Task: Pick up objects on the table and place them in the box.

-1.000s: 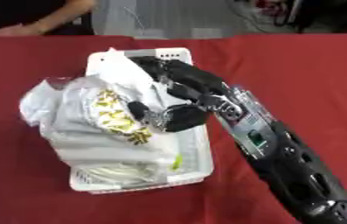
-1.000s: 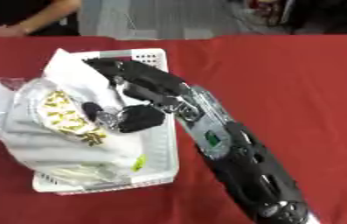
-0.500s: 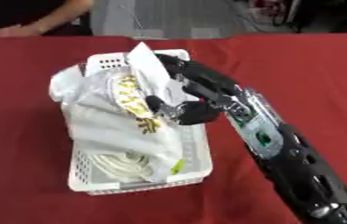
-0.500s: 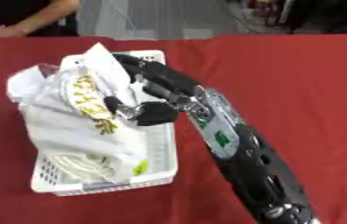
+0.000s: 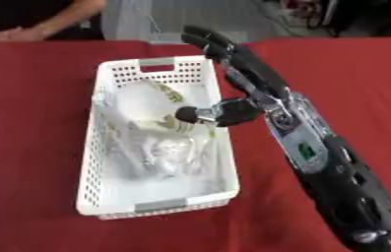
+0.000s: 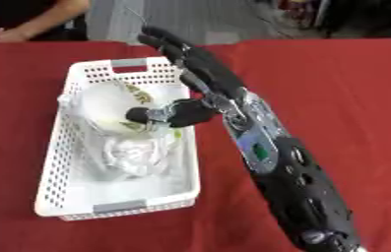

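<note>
Left eye view. A white perforated box [image 5: 104,162] stands lengthwise on a red table [image 5: 26,123], its grey-handled short ends at the far and near sides. Inside it lies a clear plastic bag [image 5: 160,147] with white contents and yellow-green printing, crumpled and filling most of the floor from the middle toward the far half. The right arm [image 5: 336,182] enters from the near right corner and runs diagonally toward the far left, alongside the right wall of the box. The right hand [image 5: 233,74] is spread: its fingers [image 5: 207,39] extend straight past the far right corner of the box, over the table, while the thumb [image 5: 207,114] reaches left across the right rim and lies over the bag. Whether the thumb tip touches the bag cannot be told. The hand holds nothing.

Right eye view. The same arrangement, shifted slightly left. The box's far handle [image 6: 129,62] sits just left of the straight fingers. The thumb tip shows above the printed upper part of the bag, near the middle of the box's width. The near end of the box holds only flat, clear plastic. The left hand appears in neither view.
</note>
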